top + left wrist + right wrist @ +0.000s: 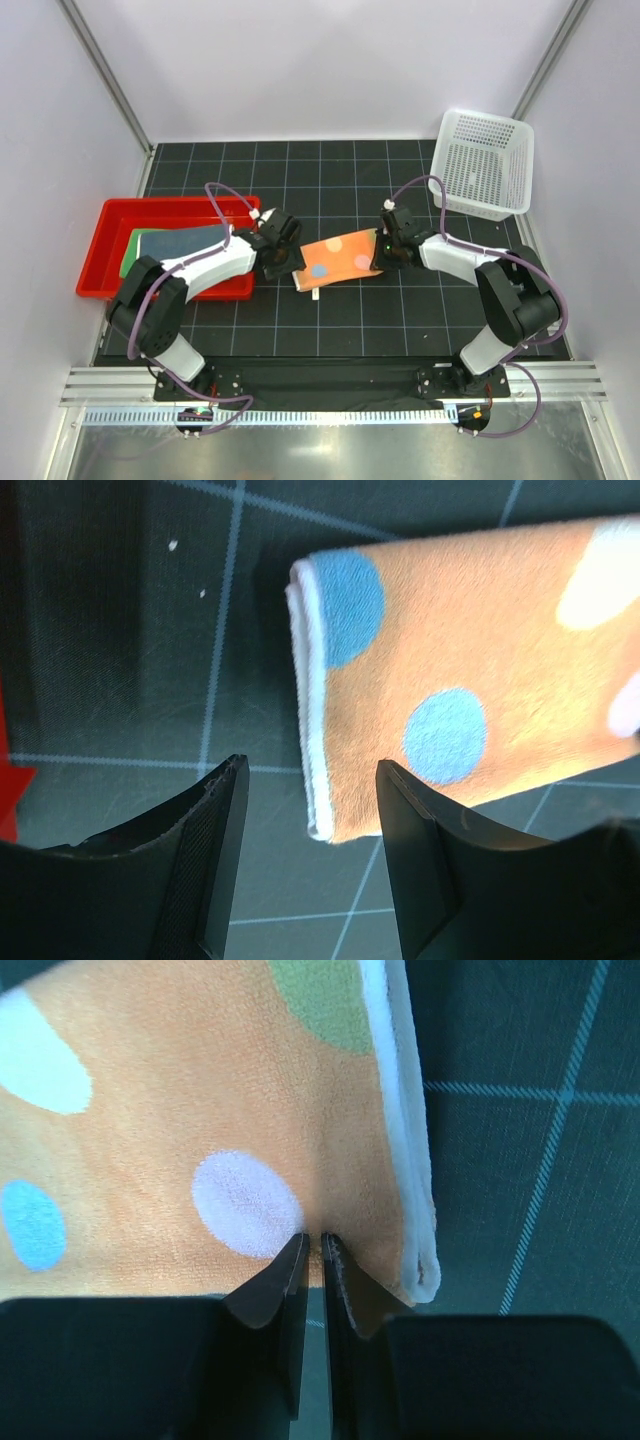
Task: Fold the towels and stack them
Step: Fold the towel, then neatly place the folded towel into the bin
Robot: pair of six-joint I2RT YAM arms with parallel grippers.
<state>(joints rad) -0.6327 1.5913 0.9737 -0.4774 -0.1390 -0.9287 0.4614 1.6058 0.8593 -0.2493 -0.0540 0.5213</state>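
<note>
Two black fingers of the left gripper (310, 780) are closest to the eye, and they stand spread apart with nothing between them. Just under them is one corner of the orange towel (470, 660), the end that is nearest the red tray (92, 262). The towel has blue and white dots and looks folded over, with a white edge showing along that end.

The right gripper (312, 1245) is at the towel's other end, the end far from the tray. Its jaws are almost pressed together, with only a thin slit between them. Their tips sit on the towel's edge, and I cannot tell if any cloth is caught in the slit.

The orange towel lies flat on the black mat (400, 320), just beside the tray. Inside the tray lie the green towel (133, 245) and the dark blue towel (180, 240), one partly on the other.

So I think the orange towel is the last one, and its fold is the step in hand. Next, I think the left jaws need to go down over their corner and close. Then both ends need to come up together so the fold does not fall open.

Both arms reach out over the mat and bend in, the left one passing over the tray's corner. Their wrists tip down and face each other.
</note>
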